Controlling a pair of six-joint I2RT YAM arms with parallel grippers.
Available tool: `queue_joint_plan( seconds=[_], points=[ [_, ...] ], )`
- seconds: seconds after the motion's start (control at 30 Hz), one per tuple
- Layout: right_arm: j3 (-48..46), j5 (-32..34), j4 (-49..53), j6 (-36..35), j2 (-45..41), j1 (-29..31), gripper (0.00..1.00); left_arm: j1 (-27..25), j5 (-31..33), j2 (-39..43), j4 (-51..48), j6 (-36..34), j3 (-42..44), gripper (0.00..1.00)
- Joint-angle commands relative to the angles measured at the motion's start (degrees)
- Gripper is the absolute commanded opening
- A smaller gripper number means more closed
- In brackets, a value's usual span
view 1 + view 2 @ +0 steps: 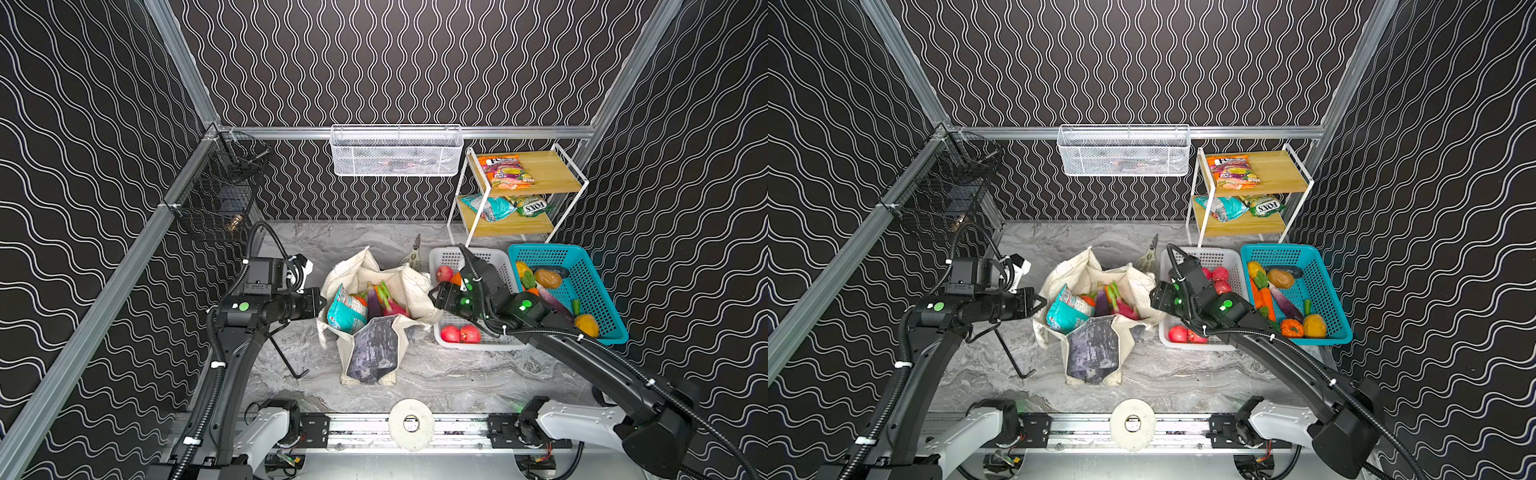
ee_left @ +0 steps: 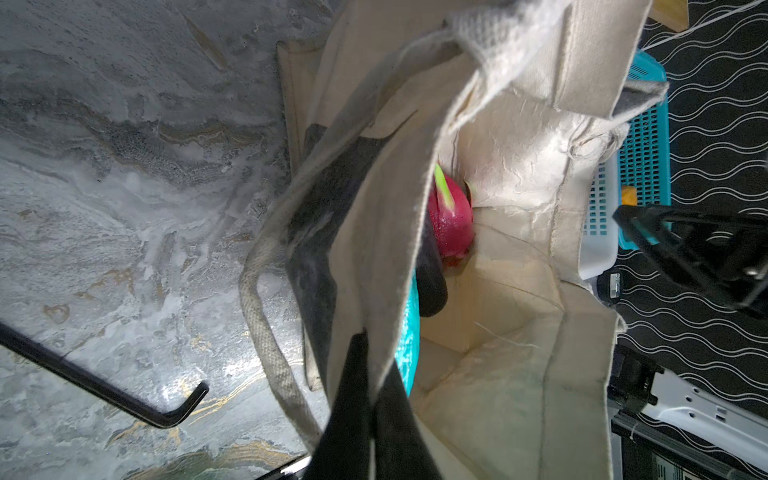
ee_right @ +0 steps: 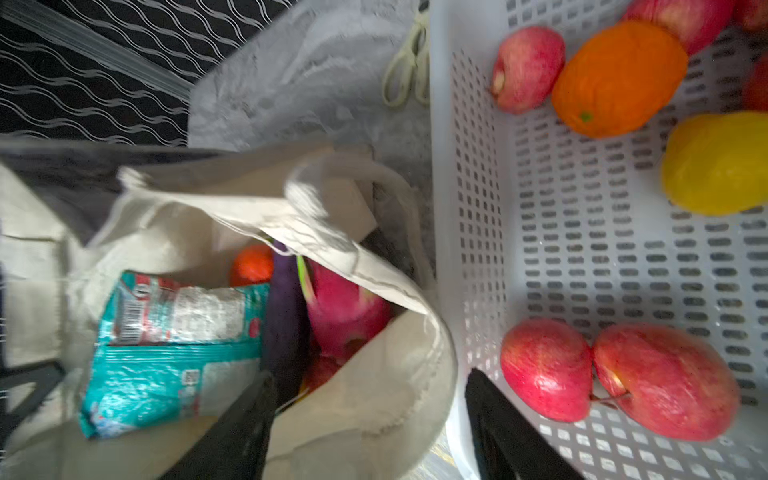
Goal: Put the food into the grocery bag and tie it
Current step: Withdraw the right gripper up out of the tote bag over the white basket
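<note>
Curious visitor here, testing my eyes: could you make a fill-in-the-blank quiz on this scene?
The left gripper pinches the cream canvas tote bag; the right gripper's jaws stand ___.
The pink dragon fruit lies inside the ___.
Two side-by-side red apples lie in the ___ perforated plastic basket.
Missing: open; bag; white.

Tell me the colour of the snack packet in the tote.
Teal with white and red print. The snack packet shows best in the right wrist view.

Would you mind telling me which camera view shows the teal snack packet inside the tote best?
The right wrist view: the teal snack packet appears large, its print visible though blurred. Both top views show it small; the left wrist view shows only a teal edge.
</note>
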State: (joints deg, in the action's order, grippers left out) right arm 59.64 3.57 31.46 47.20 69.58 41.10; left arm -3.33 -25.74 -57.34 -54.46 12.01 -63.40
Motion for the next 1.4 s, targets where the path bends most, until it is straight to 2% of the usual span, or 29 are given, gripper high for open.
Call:
queue_joint_plan(
  seconds=[0.0,0.1,0.17,0.23,0.3,0.53,0.77,0.93,1.17,1.37],
  points=[
    [-2.0,-2.6,-1.5,1.2,1.9,-0.3,0.74,0.0,-1.0,0.0,0.2,-0.2,-0.2,0.0],
    [-3.7,-4.0,-3.0,1.1,5.1,-1.3,0.65,0.1,-0.9,0.0,0.2,-0.2,-0.5,0.0],
    [-2.8,-5.7,-2.4,0.8,7.5,-2.4,0.47,0.0,-0.8,-0.3,-0.1,-0.3,-1.0,0.0],
    [0.2,-6.1,-1.3,0.2,8.8,-2.6,0.2,0.0,-0.8,-0.3,-0.6,-0.2,-2.1,0.0],
    [2.7,-5.3,-0.2,-0.4,8.8,-2.5,0.0,0.0,-0.6,-0.4,-1.0,-0.3,-3.7,0.0],
    [18.7,0.9,10.9,-3.9,10.2,-0.6,0.0,0.0,0.2,-0.8,-3.1,-0.6,-9.6,0.0],
    [29.4,1.8,18.5,-6.0,13.1,0.7,0.0,0.0,1.5,-1.5,-4.7,-1.0,-13.4,0.0],
    [31.6,2.0,20.7,-7.7,16.1,0.8,0.0,-0.1,-0.7,-2.8,-3.6,-0.4,-12.5,0.0],
    [39.9,4.1,27.0,-10.1,19.7,1.4,0.0,-0.4,0.8,-4.8,-4.3,-1.4,-16.7,0.0],
    [34.8,1.4,24.4,-10.0,21.8,1.3,0.0,-0.5,-1.1,-6.4,-0.3,0.5,-10.5,0.0]
  ],
)
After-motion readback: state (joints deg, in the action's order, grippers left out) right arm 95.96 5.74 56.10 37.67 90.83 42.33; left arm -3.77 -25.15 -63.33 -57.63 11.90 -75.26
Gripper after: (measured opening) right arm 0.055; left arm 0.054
